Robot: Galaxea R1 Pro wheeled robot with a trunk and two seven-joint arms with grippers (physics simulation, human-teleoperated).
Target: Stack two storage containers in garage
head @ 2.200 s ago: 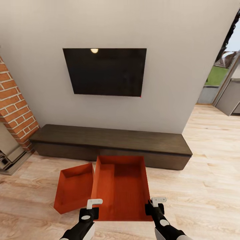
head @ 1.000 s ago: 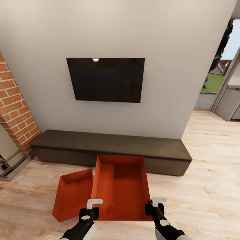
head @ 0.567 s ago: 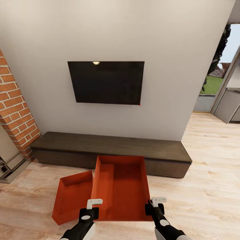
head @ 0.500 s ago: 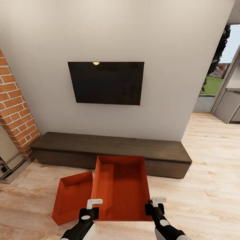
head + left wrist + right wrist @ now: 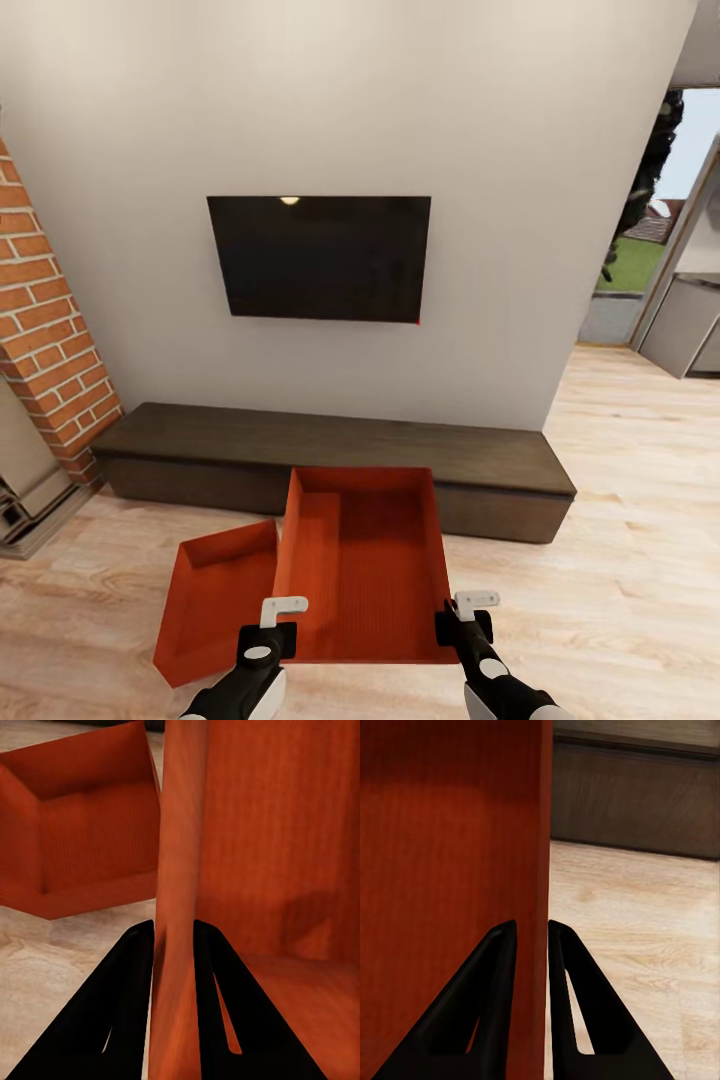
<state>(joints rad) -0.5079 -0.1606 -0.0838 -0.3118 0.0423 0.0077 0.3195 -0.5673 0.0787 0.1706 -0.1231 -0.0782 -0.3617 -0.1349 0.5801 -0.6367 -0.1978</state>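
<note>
A: Where are the two bins right now?

B: Both in the living room. The larger-looking bin (image 5: 365, 565) is held up in front of the robot, its open top facing the head camera. The second bin (image 5: 215, 598) sits on the light wood floor (image 5: 620, 580) at the robot's left, turned at an angle, with one corner hidden behind the held one.

A: How is the first one held?

B: By its two side walls near the closest edge. The left gripper (image 5: 283, 612) has its jaws clenched on the left wall; the left wrist view shows the thin orange wall (image 5: 174, 907) pinched between the two dark fingers (image 5: 131, 997). The right gripper (image 5: 474, 605) does the same on the right wall, and its wrist view shows the wall's edge (image 5: 542, 832) running between its fingers (image 5: 495, 997).

A: And the second bin in the wrist view?

B: It shows in the left wrist view (image 5: 82, 832), lying on the floor just beside the held bin.

A: What stands behind them?

B: A long low dark-brown bench (image 5: 330, 455) against the white wall, a black screen (image 5: 320, 258) above it, a brick fireplace (image 5: 45, 330) on the left, and an opening to the outdoors (image 5: 640, 250) on the right.
</note>
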